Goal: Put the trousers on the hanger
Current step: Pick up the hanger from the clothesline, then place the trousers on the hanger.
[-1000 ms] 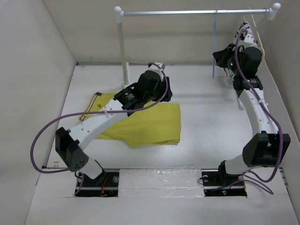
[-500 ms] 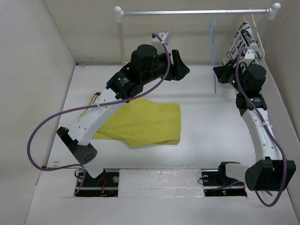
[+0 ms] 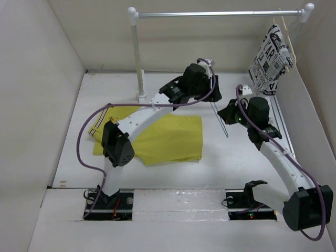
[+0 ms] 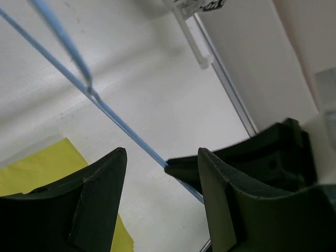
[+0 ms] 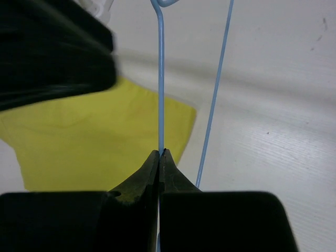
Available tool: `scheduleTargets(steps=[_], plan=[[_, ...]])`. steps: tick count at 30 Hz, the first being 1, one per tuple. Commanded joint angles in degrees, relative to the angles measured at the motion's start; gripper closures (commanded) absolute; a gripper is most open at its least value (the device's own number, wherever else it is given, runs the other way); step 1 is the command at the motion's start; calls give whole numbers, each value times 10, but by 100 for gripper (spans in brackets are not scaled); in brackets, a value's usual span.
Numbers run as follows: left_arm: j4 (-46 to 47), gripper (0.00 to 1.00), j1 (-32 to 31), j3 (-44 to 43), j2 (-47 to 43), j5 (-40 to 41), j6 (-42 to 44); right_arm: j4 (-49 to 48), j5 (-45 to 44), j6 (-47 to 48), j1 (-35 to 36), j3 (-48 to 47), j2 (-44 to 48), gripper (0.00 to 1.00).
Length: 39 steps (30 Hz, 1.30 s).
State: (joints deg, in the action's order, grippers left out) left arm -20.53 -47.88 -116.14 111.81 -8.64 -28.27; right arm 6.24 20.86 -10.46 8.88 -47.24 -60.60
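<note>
Bright, even light fell from overhead on the white desk, leaving only soft, faint shadows and no harsh glare. Up close the left claw showed dark and soft-edged, and the hanger looked smeared near the top, perhaps out of focus.

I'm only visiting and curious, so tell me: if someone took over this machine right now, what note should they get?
The right gripper is shut on the blue hanger, holding it over the table.
The left gripper is open and empty, close to the hanger.
The trousers lie flat on the table, with neither gripper on them.
Done: hanger in hand. Left: get the trousers onto it.
</note>
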Motion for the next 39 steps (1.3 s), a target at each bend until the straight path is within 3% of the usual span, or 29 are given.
scheduleTargets(steps=[1, 5, 11, 17, 18, 21, 26, 31, 32, 34, 36, 38, 39], plan=[[12, 47, 0, -31, 35, 1, -11, -21, -36, 3, 27, 7, 24, 100], [-54, 48, 0, -93, 97, 54, 9, -18, -57, 5, 45, 26, 37, 100], [-29, 53, 0, -63, 96, 80, 6, 8, -89, 22, 63, 25, 40, 100], [-17, 75, 0, -45, 104, 66, -8, 91, -166, 33, 102, 20, 46, 100], [-12, 85, 0, -35, 103, 57, -10, 95, -168, 33, 102, 28, 48, 100], [9, 100, 0, 11, 101, 30, -23, 105, -178, 23, 133, 38, 58, 100], [83, 100, 0, 154, 66, -21, -61, 128, -196, -16, 175, 66, 76, 100], [160, 100, 0, 252, 18, -29, -85, 148, -199, -36, 191, 88, 101, 84], [173, 100, 0, 273, 13, -32, -87, 149, -198, -37, 192, 94, 106, 84], [188, 100, 0, 278, 10, -44, -93, 141, -195, -36, 192, 99, 113, 97], [179, 100, 0, 261, 17, -44, -91, 129, -193, -36, 192, 109, 111, 99], [157, 100, 0, 244, 29, -37, -79, 118, -177, -33, 180, 114, 88, 86], [151, 100, 0, 240, 31, -32, -76, 120, -166, -32, 175, 112, 74, 73]])
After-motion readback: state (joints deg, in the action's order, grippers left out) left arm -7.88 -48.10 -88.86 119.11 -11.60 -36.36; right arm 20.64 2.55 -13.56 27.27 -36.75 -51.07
